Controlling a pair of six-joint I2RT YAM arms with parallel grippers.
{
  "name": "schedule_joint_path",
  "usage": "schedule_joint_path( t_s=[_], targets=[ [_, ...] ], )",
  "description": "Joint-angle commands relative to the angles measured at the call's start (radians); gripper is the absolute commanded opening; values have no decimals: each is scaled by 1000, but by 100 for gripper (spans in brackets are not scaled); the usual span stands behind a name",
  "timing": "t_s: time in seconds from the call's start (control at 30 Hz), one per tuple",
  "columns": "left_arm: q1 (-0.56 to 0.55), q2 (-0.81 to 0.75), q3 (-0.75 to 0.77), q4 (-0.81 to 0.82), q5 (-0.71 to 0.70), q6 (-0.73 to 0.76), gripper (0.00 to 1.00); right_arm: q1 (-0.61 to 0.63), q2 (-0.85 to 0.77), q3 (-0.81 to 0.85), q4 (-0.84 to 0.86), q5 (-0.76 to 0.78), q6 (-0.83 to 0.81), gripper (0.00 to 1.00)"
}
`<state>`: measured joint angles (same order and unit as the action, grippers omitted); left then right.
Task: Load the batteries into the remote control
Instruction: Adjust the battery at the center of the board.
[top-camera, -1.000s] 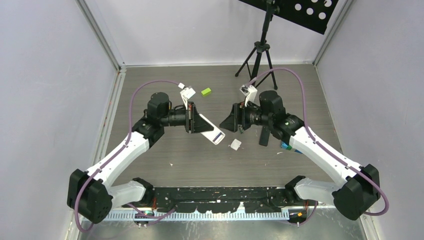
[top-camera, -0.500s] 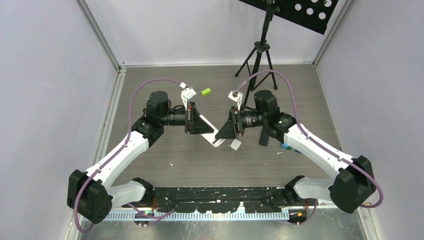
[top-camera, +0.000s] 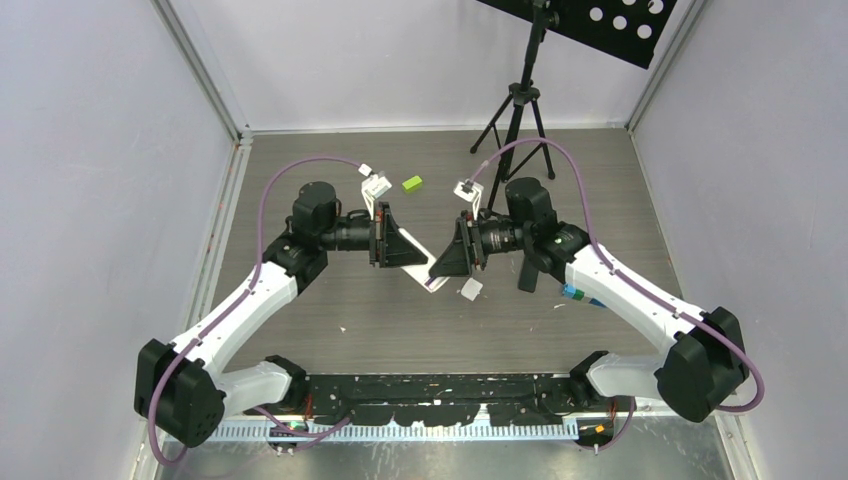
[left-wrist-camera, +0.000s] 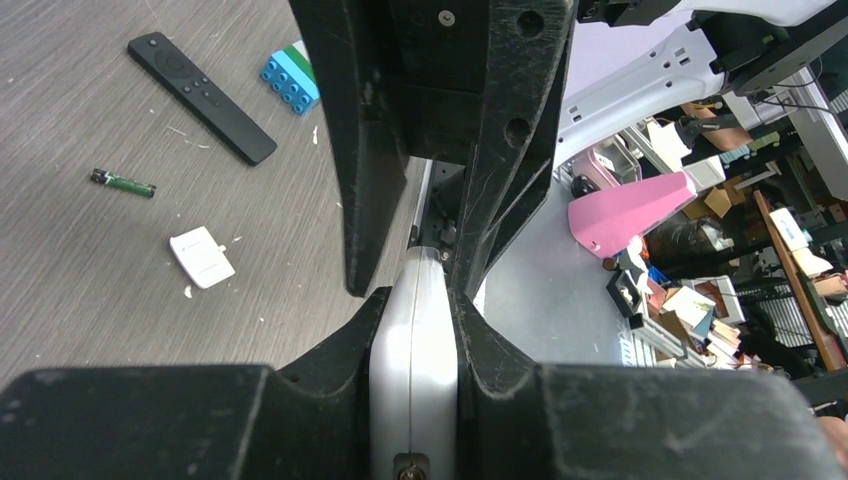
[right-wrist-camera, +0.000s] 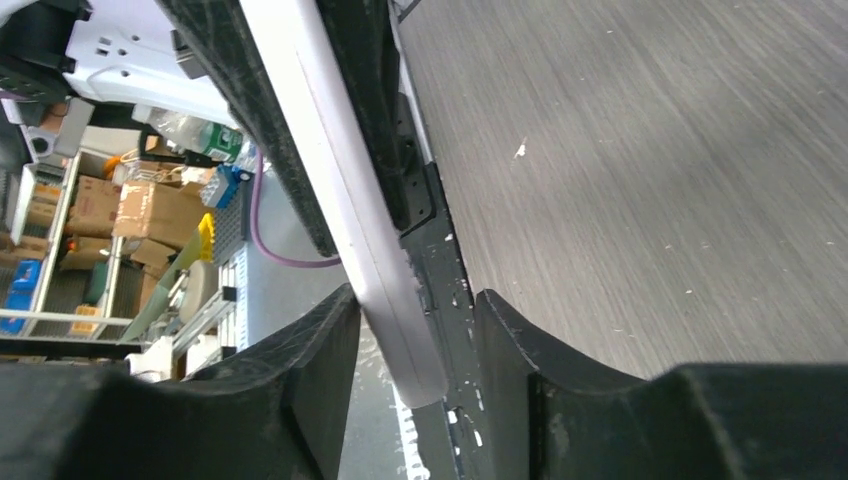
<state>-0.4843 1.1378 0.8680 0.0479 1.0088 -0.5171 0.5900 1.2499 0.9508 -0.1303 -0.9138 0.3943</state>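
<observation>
My left gripper (left-wrist-camera: 415, 295) is shut on a white remote control (left-wrist-camera: 413, 360), held edge-up above the table; in the top view the gripper (top-camera: 412, 256) holds it (top-camera: 425, 276) slanting down to the right. My right gripper (right-wrist-camera: 418, 300) is open with the remote's free end (right-wrist-camera: 400, 350) between its jaws, against the left finger and clear of the right one. It also shows in the top view (top-camera: 440, 268). One green battery (left-wrist-camera: 122, 183) lies on the table. The other batteries are out of view.
A small white cover piece (top-camera: 469, 289) lies on the table just under the grippers. A black remote (top-camera: 527, 272) and a blue-green toy block (top-camera: 575, 294) lie to the right. A green block (top-camera: 411, 183) and a tripod (top-camera: 517, 110) stand further back.
My right gripper has moved left, from a gap away to around the free end of the white remote. The left arm has stayed in place with the remote.
</observation>
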Motion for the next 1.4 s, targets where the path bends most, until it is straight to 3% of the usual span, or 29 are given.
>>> schedule_joint_path(
  t_s=[0.0,0.1,0.37,0.5,0.6,0.73,0.9,1.13,1.37],
  targets=[
    [-4,-22,29,39,-9,0,0,4,-2,45,0,75,-14,55],
    [-4,-31,32,-11,-67,30,0,3,-15,46,-6,170,2,61],
    [5,-28,50,-254,-476,138,0,-55,-34,46,-56,509,215,62],
    [15,-30,36,-266,-558,131,0,-90,-21,42,-155,754,341,62],
    [15,-42,23,-262,-594,125,0,-114,44,53,-287,964,553,59],
    [15,-48,2,-239,-597,106,0,-127,154,15,-244,991,825,48],
    [15,-61,-36,-204,-578,59,0,-121,251,-61,-35,1023,1148,49],
    [15,-82,-81,-169,-558,32,0,-110,345,16,-155,1125,1236,56],
    [15,-85,-99,-121,-519,29,0,-102,407,14,-153,1108,1286,58]
  ],
)
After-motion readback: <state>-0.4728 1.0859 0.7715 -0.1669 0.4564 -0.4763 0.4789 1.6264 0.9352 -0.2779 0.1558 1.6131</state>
